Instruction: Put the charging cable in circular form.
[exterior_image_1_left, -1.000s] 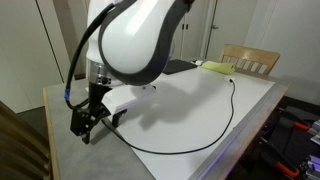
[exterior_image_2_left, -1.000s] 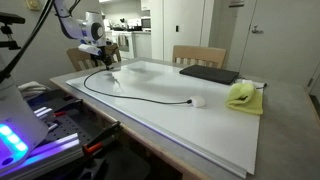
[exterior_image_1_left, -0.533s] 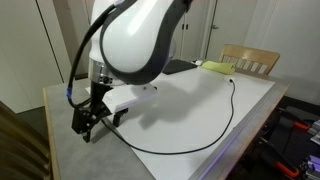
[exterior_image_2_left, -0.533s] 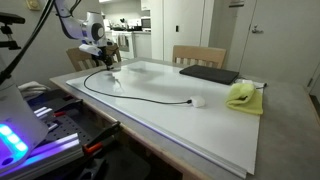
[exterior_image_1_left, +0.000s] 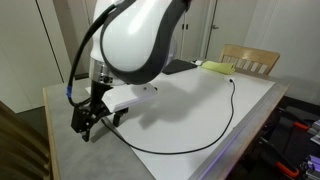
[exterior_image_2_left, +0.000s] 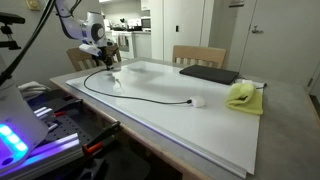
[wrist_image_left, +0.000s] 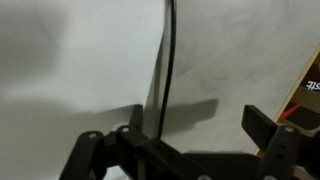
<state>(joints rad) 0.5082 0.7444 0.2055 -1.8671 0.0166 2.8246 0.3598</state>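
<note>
The charging cable (exterior_image_1_left: 190, 148) is a thin black cord lying in a wide open curve across the white table (exterior_image_1_left: 190, 105). It also shows in an exterior view (exterior_image_2_left: 130, 95), with its plug end (exterior_image_2_left: 190, 100) near the middle of the table. My gripper (exterior_image_1_left: 85, 126) hangs low over the cable's other end at the table corner, and it also shows in an exterior view (exterior_image_2_left: 108, 68). In the wrist view the cable (wrist_image_left: 168, 60) runs up between the spread fingers of the gripper (wrist_image_left: 195, 120). The fingers are open and hold nothing.
A flat black pad (exterior_image_2_left: 208, 74) and a yellow-green object (exterior_image_2_left: 242, 95) lie at the far side of the table. A wooden chair (exterior_image_2_left: 198, 55) stands behind them. The table edge is close beside the gripper (exterior_image_1_left: 60, 130).
</note>
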